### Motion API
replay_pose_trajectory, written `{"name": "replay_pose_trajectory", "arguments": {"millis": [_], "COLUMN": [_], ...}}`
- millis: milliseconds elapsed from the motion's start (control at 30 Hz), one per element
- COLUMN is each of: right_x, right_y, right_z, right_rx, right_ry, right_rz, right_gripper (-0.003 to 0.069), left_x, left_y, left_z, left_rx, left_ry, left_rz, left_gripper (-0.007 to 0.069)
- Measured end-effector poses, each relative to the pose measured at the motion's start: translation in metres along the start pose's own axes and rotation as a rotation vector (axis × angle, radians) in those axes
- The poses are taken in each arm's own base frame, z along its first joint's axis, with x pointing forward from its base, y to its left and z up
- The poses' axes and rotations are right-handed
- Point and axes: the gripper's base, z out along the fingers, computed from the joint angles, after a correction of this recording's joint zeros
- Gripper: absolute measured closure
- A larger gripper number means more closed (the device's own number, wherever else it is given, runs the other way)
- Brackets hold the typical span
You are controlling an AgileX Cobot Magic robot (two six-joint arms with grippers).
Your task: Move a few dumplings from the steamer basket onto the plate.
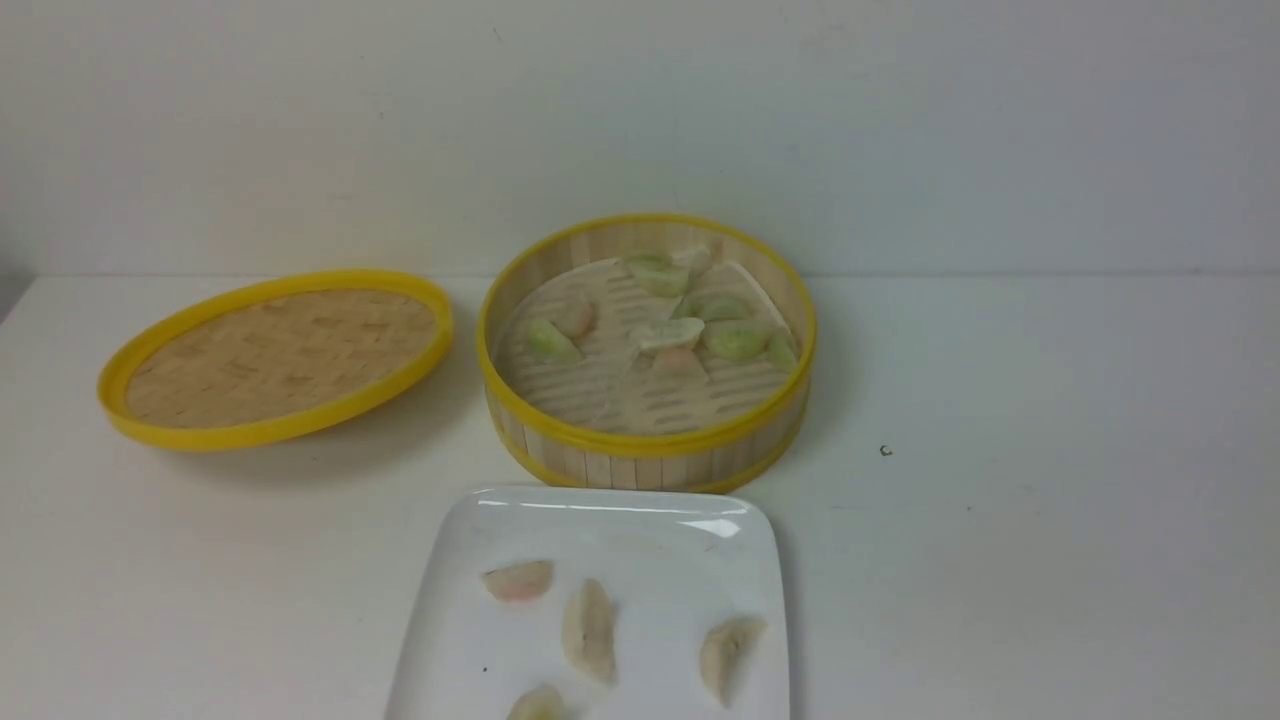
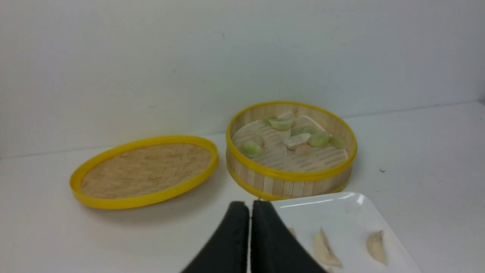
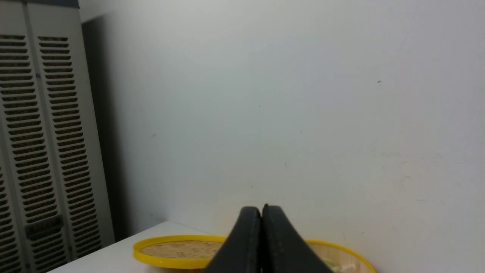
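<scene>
The steamer basket (image 1: 648, 443) stands mid-table with several pale green and cream dumplings (image 1: 738, 338) on its slatted floor. In front of it lies the white plate (image 1: 640, 520), carrying several cream and pinkish dumplings (image 1: 588, 630). Neither arm shows in the front view. In the left wrist view my left gripper (image 2: 250, 206) is shut and empty, its black fingers (image 2: 235, 235) hanging near the plate's (image 2: 341, 212) corner, short of the basket (image 2: 291, 182). My right gripper (image 3: 261, 210) is shut and empty too, raised toward the wall, with the basket's rim (image 3: 348, 252) low behind it.
The flat woven lid (image 1: 275, 355) with its yellow rim lies tilted left of the basket, also showing as the lid (image 2: 144, 170) and the lid (image 3: 178, 250) in the wrist views. A wall runs behind the table. A louvred grey cabinet (image 3: 41, 151) stands past the table's left end.
</scene>
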Motion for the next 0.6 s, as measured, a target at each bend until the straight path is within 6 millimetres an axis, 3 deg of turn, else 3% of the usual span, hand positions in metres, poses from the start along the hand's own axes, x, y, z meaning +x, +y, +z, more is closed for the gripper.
{"name": "replay_pose_trajectory", "arguments": {"millis": [167,267,300,333,400,433,567,600], "right_x": [0.000,0.000,0.000,0.000,0.000,0.000,0.000,0.000], "right_y": [0.000,0.000,0.000,0.000,0.000,0.000,0.000,0.000], "right_z": [0.000,0.000,0.000,0.000,0.000,0.000,0.000,0.000], "right_rx": [0.000,0.000,0.000,0.000,0.001,0.001,0.001,0.001], "right_ry": [0.000,0.000,0.000,0.000,0.000,0.000,0.000,0.000], "right_rz": [0.000,0.000,0.000,0.000,-0.002,-0.002,-0.004,-0.004], "right_gripper": [0.0673,0.0673,0.0673,0.0673,0.0673,0.0673,0.0673,0.0673], "left_x": [0.007,0.026,0.044,0.047,0.086,0.089,0.153,0.155], "left_y": [-0.001,0.000,0.002,0.002,0.009,0.010,0.022,0.022], "left_z": [0.026,0.051,0.067,0.070,0.095,0.096,0.124,0.125], "left_rx": [-0.030,-0.082,-0.127,-0.128,-0.197,-0.201,-0.261,-0.262], "left_ry": [-0.078,-0.084,-0.100,-0.089,-0.079,-0.078,0.008,0.014], "left_rz": [0.002,0.000,-0.015,-0.016,-0.044,-0.045,-0.057,-0.057], "left_gripper": [0.0631,0.0631,0.0631,0.0631,0.0631,0.0631,0.0631,0.0631]}}
